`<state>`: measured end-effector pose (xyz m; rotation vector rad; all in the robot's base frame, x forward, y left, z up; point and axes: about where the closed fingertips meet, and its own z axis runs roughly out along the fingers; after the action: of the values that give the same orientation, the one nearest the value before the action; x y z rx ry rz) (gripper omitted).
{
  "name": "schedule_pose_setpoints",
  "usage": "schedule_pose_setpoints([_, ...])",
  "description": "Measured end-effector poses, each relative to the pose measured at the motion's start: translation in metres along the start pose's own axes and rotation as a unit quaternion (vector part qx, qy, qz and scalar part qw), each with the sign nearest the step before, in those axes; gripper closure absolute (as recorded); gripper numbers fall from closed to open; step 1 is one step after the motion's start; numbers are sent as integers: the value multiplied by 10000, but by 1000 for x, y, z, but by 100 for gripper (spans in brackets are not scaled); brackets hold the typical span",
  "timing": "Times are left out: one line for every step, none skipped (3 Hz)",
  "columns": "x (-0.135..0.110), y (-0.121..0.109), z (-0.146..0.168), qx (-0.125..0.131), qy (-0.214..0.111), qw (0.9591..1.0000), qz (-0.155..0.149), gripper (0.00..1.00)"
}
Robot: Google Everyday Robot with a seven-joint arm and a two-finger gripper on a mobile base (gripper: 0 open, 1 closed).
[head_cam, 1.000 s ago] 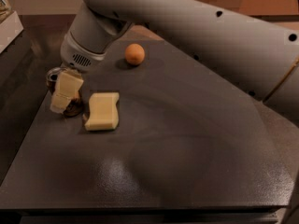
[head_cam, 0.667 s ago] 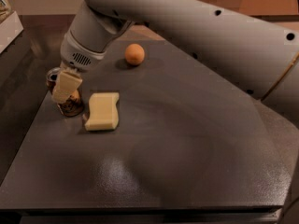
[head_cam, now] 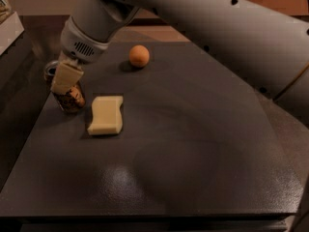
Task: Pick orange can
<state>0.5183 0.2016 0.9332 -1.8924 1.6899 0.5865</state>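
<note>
1. Position. The orange can (head_cam: 72, 99) is held just above the far left edge of the dark table (head_cam: 193, 144), and as far as we can see it is upright. A pale yellow sponge (head_cam: 105, 115) lies just to its right, apart from it. A round orange fruit (head_cam: 139, 56) sits further back, well apart from both.

2. Gripper. The gripper (head_cam: 65, 79) is at the can and covers its upper half in this view. The silver rim shows just to the left of it. The claw is already pinching the can. We therefore treat the hold as confirmed.

3. Handling. We judge the can to be light, with a smooth and probably slippery metal wall. A thin wall dents under hard pressure, so we use moderate force.

4. Grasp point. We take hold across the body at mid-height or slightly above, below the rim, with the pressure applied on opposite sides of the can.

5. Hazards. The can is close to the table edge, so a sideways move could carry it off. We lift straight up and keep clear of the sponge.
</note>
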Motion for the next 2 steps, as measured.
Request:
schedule_pose_setpoints([-9, -10, -29, 79, 24, 9999, -58, 100])
schedule_pose_setpoints([-16, -20, -65, 132, 46, 9998, -168, 100])
